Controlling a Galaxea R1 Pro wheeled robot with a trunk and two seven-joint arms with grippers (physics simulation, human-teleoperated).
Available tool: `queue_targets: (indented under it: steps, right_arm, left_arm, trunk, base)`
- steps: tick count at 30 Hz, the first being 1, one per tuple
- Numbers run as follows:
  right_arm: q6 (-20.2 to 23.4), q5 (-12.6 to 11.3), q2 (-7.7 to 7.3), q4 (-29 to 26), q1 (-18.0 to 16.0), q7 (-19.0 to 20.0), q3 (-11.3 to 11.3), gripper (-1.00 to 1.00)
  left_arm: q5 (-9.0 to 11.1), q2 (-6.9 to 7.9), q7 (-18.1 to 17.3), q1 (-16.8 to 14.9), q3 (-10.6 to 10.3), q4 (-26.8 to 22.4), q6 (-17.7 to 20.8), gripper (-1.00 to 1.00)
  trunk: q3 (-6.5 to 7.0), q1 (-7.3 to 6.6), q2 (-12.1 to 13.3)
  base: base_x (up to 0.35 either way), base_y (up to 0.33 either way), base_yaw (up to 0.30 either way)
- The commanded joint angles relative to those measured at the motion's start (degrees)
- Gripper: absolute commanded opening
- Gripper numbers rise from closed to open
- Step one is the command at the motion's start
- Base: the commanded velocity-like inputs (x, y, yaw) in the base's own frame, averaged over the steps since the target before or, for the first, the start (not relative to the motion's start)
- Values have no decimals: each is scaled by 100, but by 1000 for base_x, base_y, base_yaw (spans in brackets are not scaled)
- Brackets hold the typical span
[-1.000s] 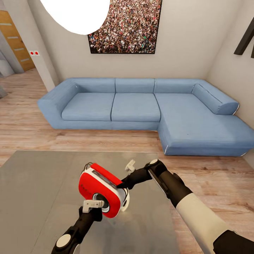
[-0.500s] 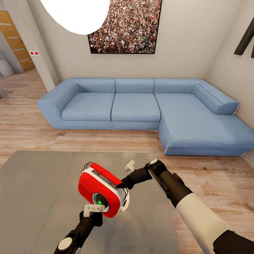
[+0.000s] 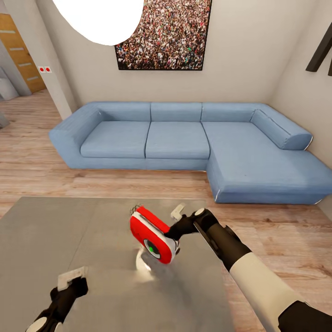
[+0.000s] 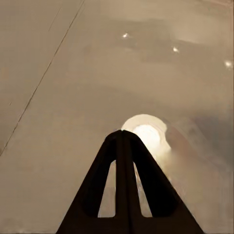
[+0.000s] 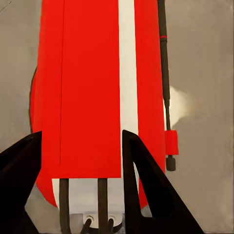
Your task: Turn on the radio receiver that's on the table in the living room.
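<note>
The red radio receiver (image 3: 154, 233) hangs tilted a little above the glossy grey table (image 3: 50, 230), its reflection just below it. A green light shows in its round dial (image 3: 152, 247). My right gripper (image 3: 172, 227) is shut on the radio's side. In the right wrist view the red and white body (image 5: 92, 87) sits between the two dark fingers (image 5: 146, 190). My left gripper (image 3: 71, 278) hovers over the table's near left part, well apart from the radio. Its fingers (image 4: 122, 146) are pressed together over the bare top, holding nothing.
A big blue L-shaped sofa (image 3: 184, 143) stands beyond the table across light wood floor (image 3: 276, 230). A crowd picture (image 3: 163, 32) hangs on the beige wall and a dark letter (image 3: 320, 48) on the right wall. A wooden door (image 3: 20, 53) is at far left.
My left gripper has pulled back from the radio's dial toward the near left. The dial's green light came on. My right gripper has carried the radio right and farther over the table.
</note>
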Motion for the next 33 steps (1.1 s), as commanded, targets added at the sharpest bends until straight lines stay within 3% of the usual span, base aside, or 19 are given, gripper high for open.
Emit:
queue_targets:
  steps: [1,3,4,6,11,15,18,23,26,33]
  right_arm:
    - [-1,-10,1,1,-1,-146,-2,-100]
    - [-2,-20,8,5,-1,-297,-4,-100]
    - [-4,-24,10,7,-1,-347,-8,-100]
    - [-9,-33,15,11,-1,-387,-8,-100]
    - [-11,-31,21,16,-1,-400,-20,-100]
    - [-4,-41,28,21,-1,-404,-172,-100]
    - [-3,-46,29,24,-1,-402,-209,-100]
    - [-7,-184,30,97,-1,-352,-225,-100]
    - [-10,-309,31,222,-1,-349,-223,-100]
    - [-11,-342,30,256,-1,-340,-221,-100]
  left_arm:
    - [3,-3,-9,0,182,4,4,-100]
    - [0,-9,-29,0,472,101,6,-100]
    - [8,-1,-51,0,629,390,-1,-100]
    - [6,33,-66,0,740,956,-54,-100]
    - [9,193,-75,0,759,1239,-265,-100]
    - [26,268,-94,0,767,1543,-256,-100]
    - [49,284,-94,0,841,1639,-261,-100]
    - [65,264,-95,0,1319,1679,-281,-100]
    - [66,248,-94,0,1382,1686,-286,-100]
    - [61,241,-90,0,1400,1690,-298,-100]
  trunk:
    - [0,0,0]
    - [0,0,0]
    - [0,0,0]
    - [0,0,0]
    - [0,0,0]
    - [0,0,0]
    - [0,0,0]
    - [0,0,0]
    - [-18,22,-40]
    - [-143,176,-321]
  base:
    - [0,0,0]
    - [0,0,0]
    - [0,0,0]
    - [0,0,0]
    - [0,0,0]
    - [0,0,0]
    - [0,0,0]
    - [0,0,0]
    - [0,0,0]
    - [0,0,0]
